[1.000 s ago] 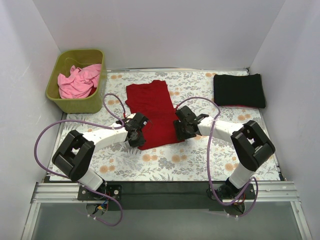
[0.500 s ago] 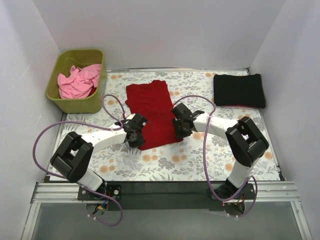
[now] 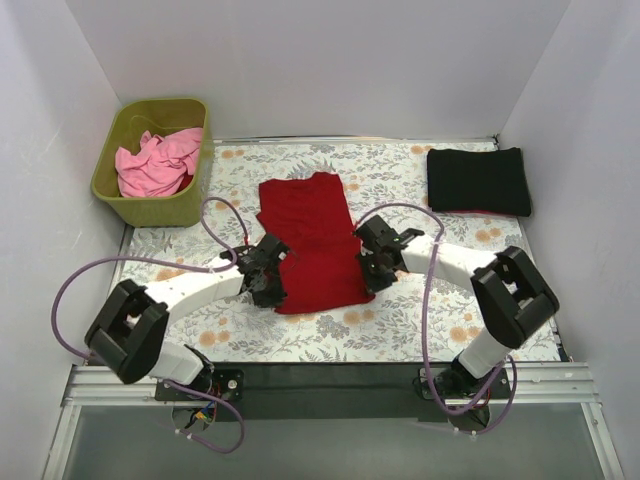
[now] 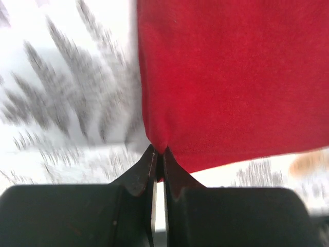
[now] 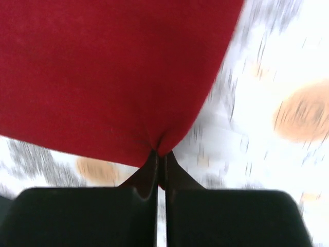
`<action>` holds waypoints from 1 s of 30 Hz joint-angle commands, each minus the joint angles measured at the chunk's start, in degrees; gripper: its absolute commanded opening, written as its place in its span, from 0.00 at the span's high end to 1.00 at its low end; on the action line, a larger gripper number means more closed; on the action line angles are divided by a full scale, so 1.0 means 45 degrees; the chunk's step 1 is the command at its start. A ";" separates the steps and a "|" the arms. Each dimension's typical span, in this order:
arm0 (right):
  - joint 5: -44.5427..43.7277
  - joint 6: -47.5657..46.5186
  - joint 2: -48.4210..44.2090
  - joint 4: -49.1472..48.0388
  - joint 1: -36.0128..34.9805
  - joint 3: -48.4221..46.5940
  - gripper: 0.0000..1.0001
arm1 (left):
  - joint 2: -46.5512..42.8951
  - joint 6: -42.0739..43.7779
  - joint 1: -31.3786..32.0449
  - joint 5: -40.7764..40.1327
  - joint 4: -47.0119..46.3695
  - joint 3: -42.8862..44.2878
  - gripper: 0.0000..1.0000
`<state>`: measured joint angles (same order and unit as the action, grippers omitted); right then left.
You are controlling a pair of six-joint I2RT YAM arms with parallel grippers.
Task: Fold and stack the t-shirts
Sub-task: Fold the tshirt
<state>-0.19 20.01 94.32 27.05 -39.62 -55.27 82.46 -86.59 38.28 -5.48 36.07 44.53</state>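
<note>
The dark red t-shirt (image 3: 313, 243) lies as a folded strip on the floral cloth (image 3: 330, 330) in the middle. My left gripper (image 3: 274, 288) is shut on its near left corner (image 4: 159, 139). My right gripper (image 3: 372, 274) is shut on its near right corner (image 5: 159, 141). Both wrist views are blurred by motion. The black t-shirt (image 3: 479, 180) lies folded at the back right. The light pink t-shirt (image 3: 155, 160) is crumpled in the bin.
The olive-green bin (image 3: 155, 205) stands at the back left beside the white wall. Purple cables loop over both arms. The black base rail (image 3: 330, 385) runs along the near edge.
Both grippers have pulled the near corners of the red t-shirt toward the near edge and a little right. The shirt has slid with them and lies straighter.
</note>
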 commanded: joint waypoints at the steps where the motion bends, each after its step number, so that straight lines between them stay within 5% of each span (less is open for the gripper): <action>1: 0.0763 -0.0638 -0.1641 0.2990 0.0015 0.1087 0.99 | -0.1660 -0.0054 0.0417 0.1932 0.1552 -0.0559 1.00; 9: 0.2306 0.0239 -0.5564 0.4730 -0.0570 0.3782 0.99 | -0.4843 -0.2903 0.3638 0.4106 0.2314 -0.2082 1.00; 17: 0.2483 0.1159 -0.7835 0.6973 -0.0962 0.3143 0.99 | -0.6350 -0.5641 0.5886 0.3951 0.2667 -0.2416 1.00; 30: 0.0100 -0.0363 -0.5007 0.7974 -0.0904 -0.3145 0.99 | -0.5259 -0.5000 0.4443 -0.1300 0.4542 0.1703 1.00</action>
<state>4.21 21.54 69.01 60.71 -43.94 -64.03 56.49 -111.26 60.29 -3.33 53.52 48.29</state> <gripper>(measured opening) 0.013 0.049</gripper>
